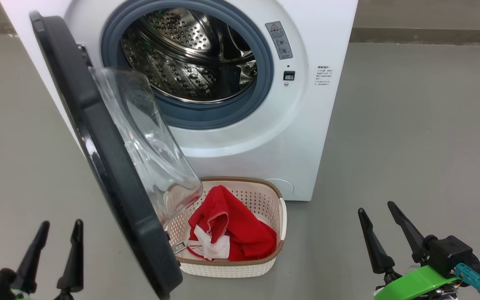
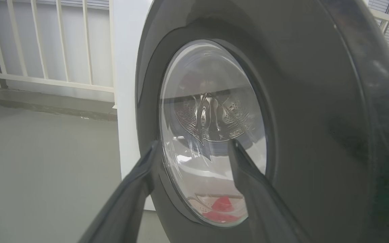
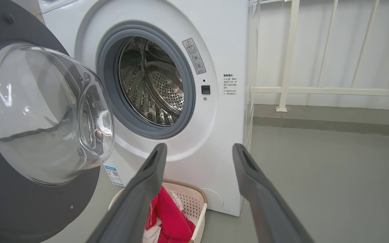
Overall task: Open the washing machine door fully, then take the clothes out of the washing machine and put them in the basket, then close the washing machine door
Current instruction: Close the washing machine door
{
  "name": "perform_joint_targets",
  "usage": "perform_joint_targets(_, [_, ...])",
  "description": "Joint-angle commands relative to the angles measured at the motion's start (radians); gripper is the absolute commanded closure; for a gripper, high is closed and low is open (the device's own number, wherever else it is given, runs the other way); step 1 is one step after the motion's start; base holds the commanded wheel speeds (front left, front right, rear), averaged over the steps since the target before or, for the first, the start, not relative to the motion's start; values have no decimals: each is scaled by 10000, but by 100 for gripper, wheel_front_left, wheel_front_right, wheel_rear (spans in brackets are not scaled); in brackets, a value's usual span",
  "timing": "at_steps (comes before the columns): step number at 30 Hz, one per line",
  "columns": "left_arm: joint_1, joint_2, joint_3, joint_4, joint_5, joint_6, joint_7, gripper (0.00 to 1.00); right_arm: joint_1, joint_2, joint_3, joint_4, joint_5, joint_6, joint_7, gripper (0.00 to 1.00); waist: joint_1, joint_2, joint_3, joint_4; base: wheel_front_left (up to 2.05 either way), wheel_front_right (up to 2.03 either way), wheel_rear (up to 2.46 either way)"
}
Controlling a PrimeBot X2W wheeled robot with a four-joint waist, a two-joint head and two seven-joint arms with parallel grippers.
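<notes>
**Door open, drum bare, clothes in the basket**

The washing machine [image 1: 240, 137] stands on the floor straight ahead, and its steel drum [image 1: 190, 62] looks empty. The door [image 1: 98, 154] is swung out on the robot's left side of the opening, glass bowl [image 1: 148, 146] facing inward. It is likely stiff and fairly heavy and will turn only about its hinge. Its glossy black rim looks slick, so a flat push on the outer face near the free edge should serve better than a pinch. The glass is best left alone.

The basket [image 1: 231, 270] sits just before the machine, partly behind the door's lower edge, with the soft, light red clothes [image 1: 240, 233] lying inside it.

The left gripper [image 1: 61, 225] faces the door's outer side, fingers spread, holding nothing. The right gripper [image 1: 376, 208] is likewise wide and empty.

The grey floor [image 1: 411, 146] is smooth and level, and a pale railing [image 3: 333, 91] runs behind.
</notes>
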Motion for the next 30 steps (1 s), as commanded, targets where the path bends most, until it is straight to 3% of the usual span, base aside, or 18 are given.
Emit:
perform_joint_targets(1, [-144, 150, 484, -137, 270, 85, -107, 0, -314, -40, 192, -278, 3, 62, -65, 0, 1, 0, 8, -7, 0, 0, 0])
perform_joint_targets(11, [330, -834, 1653, -448, 2222, 7, -120, 0, -385, 46, 135, -316, 1, 62, -65, 0, 1, 0, 102, -76, 0, 0, 0])
perform_joint_targets(17, [560, -1332, 2103, -313, 2704, -66, -121, 0, -403, 54, 149, -307, 11, 62, -65, 0, 1, 0, 125, -121, 0, 0, 0])
perform_joint_targets(30, [681, -1461, 1983, -140, 2762, -82, -121, 0, -367, 57, 128, -292, 23, 62, -65, 0, 1, 0, 32, -126, 0, 0, 0])
